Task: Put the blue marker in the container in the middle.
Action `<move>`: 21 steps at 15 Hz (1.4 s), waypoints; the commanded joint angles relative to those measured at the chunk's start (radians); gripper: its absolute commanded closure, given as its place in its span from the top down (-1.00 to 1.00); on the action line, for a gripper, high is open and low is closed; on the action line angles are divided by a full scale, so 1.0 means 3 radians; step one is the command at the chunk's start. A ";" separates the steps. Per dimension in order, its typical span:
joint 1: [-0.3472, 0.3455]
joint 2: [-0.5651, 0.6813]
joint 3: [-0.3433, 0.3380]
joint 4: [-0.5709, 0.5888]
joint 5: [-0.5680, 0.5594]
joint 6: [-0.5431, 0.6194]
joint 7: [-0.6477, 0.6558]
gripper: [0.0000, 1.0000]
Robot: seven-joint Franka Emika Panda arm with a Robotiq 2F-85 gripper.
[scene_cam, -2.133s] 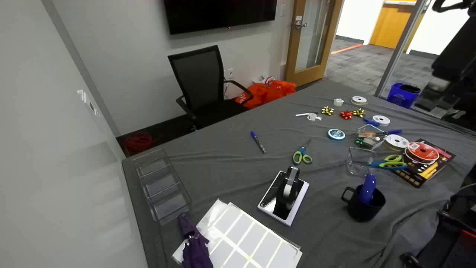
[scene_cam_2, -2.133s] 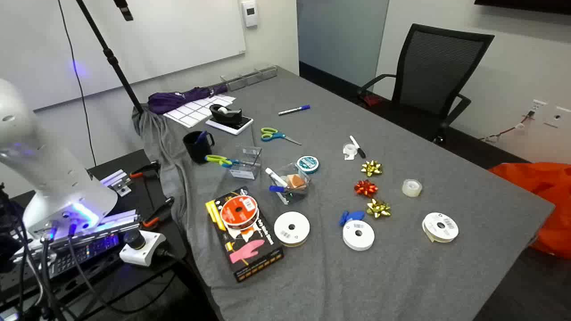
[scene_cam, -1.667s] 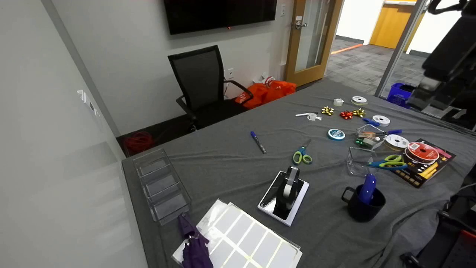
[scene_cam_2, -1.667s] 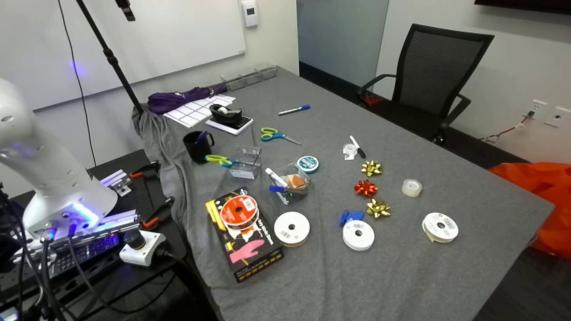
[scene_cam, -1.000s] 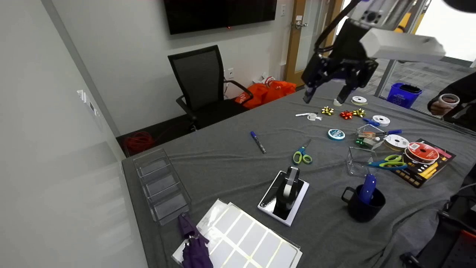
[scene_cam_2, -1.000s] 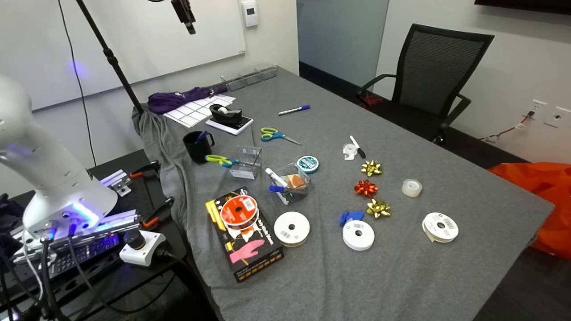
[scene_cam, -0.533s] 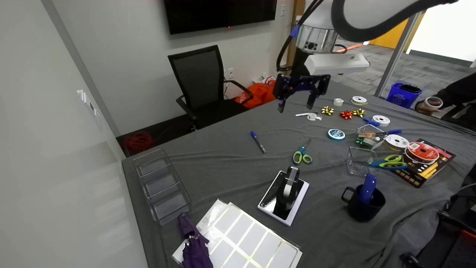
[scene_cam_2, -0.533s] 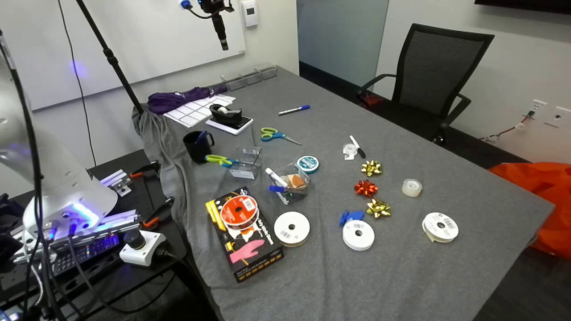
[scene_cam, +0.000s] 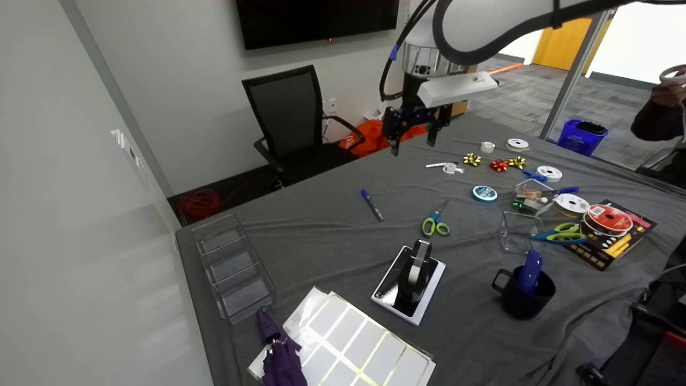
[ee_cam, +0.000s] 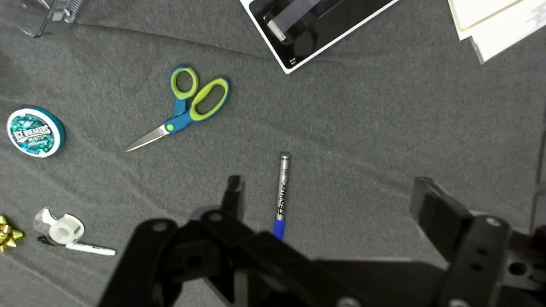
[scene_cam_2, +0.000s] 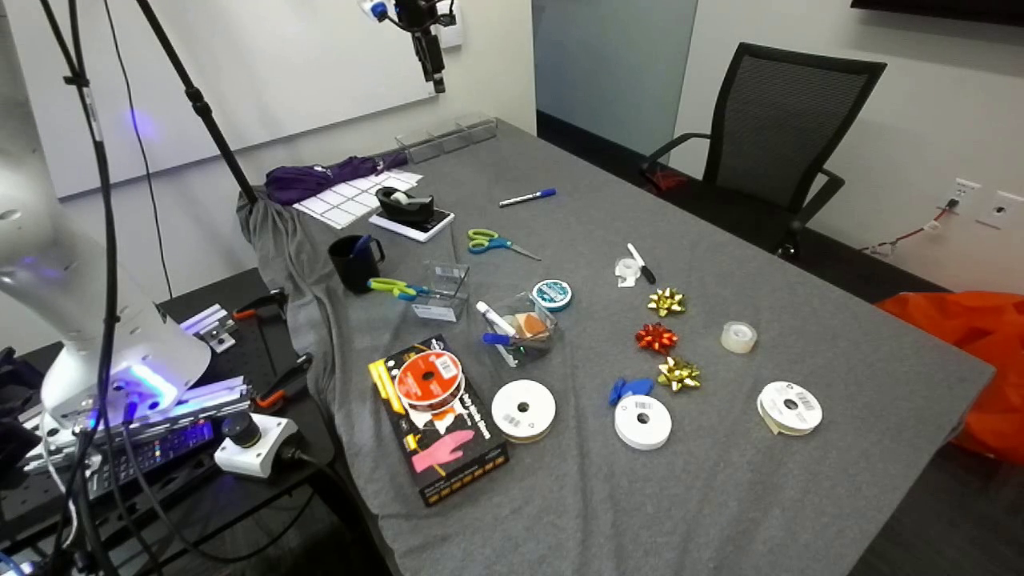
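The blue marker, silver with a blue cap, lies flat on the grey cloth in both exterior views (scene_cam: 372,206) (scene_cam_2: 528,198). In the wrist view the marker (ee_cam: 282,187) shows between the fingers, nearer the left one, its cap end partly hidden by the gripper. My gripper (scene_cam: 413,147) is open and empty, high above the table; it also shows in an exterior view (scene_cam_2: 439,84) and the wrist view (ee_cam: 329,181). A clear cup (scene_cam_2: 437,310) holding green-handled scissors (scene_cam_2: 392,288) stands between a black mug (scene_cam_2: 349,268) and a clear cup (scene_cam_2: 546,340) with pens and a sponge.
Loose scissors (ee_cam: 181,117) and a mint tin (ee_cam: 36,132) lie near the marker. A tape dispenser (scene_cam: 415,271) sits on a white-edged box. A clear divided tray (scene_cam: 236,268), label sheets (scene_cam: 348,343), a black box (scene_cam_2: 472,460) and ribbon spools (scene_cam_2: 523,410) are also on the table.
My arm has come into the exterior views and swung out over the table, the gripper pointing down and open. The table objects have not moved. A person's hand at the edge has shifted.
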 commanded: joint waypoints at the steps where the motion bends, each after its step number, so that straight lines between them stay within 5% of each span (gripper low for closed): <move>1: 0.0114 -0.0004 -0.0129 0.0016 0.0055 -0.0012 -0.0031 1.00; 2: 0.0117 -0.0004 -0.0129 0.0022 0.0054 -0.0017 -0.0031 1.00; 9: 0.0066 0.0475 -0.0347 -0.0281 0.0009 0.2132 -0.0376 1.00; 13: 0.0123 0.0981 -0.0620 -0.0227 0.0028 0.2911 -0.0408 1.00; 17: 0.0279 0.1423 -0.0902 0.0004 0.0149 0.3299 -0.0330 1.00; 21: 0.0490 0.1735 -0.1153 0.0320 0.0267 0.3176 -0.0250 1.00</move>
